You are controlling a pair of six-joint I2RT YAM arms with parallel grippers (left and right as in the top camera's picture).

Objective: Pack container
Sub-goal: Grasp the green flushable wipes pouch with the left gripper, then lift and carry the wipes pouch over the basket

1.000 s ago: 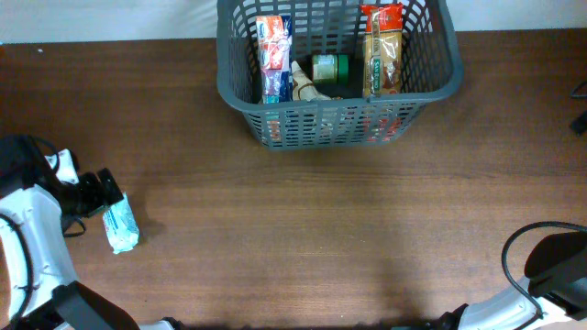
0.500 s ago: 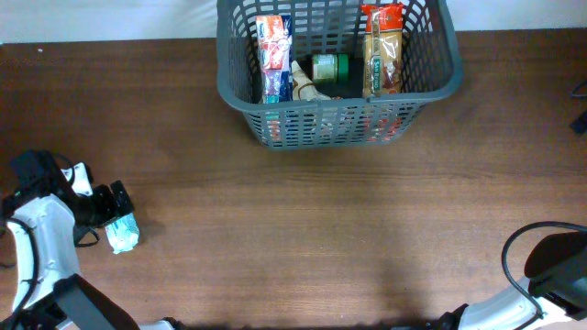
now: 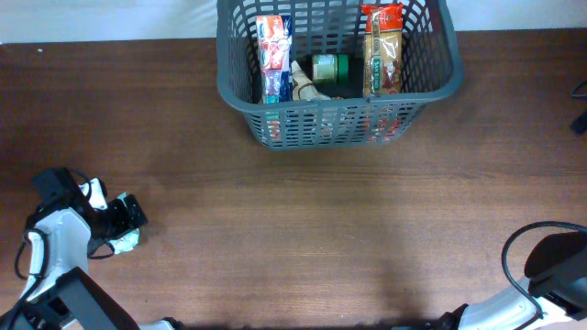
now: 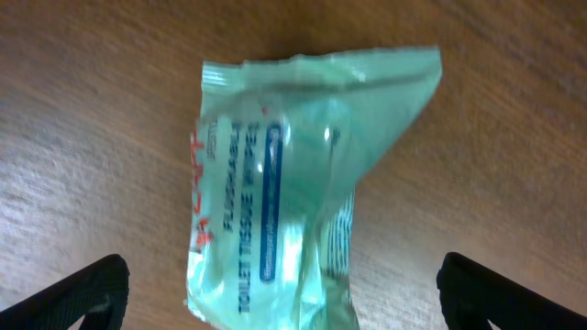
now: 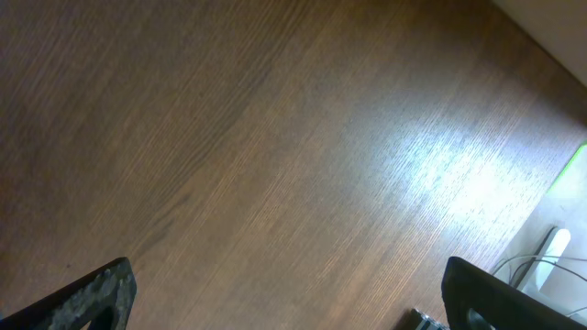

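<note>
Both sets of jaws stand spread wide and pinch nothing. Left wrist view: the dark fingertips (image 4: 78,295) of the left jaws show at the two lower corners. Between them, flat on the bench (image 4: 83,110), lies a pale green wipes packet (image 4: 293,192), printed face up, its long axis running away from the camera. Overhead view: the left arm (image 3: 57,236) sits near the bench's front-left corner, over that packet, of which only a sliver shows. The container (image 3: 321,124), a dark grey slotted basket, stands at the middle of the far edge, well apart from the packet. I see in it a red-and-white packet (image 3: 272,57), a green tin (image 3: 328,67) and a brown snack packet (image 3: 382,60), the two packets standing on end. The right arm (image 3: 550,266) rests at the front-right corner, and its wrist view shows bench wood, the bench's edge and a white object with cables beyond it. I judge the step in hand to be the approach to the only loose item I can see. Next I would lower the left jaws astride the packet's narrow width, close, lift, and carry it to the basket's open middle.
</note>
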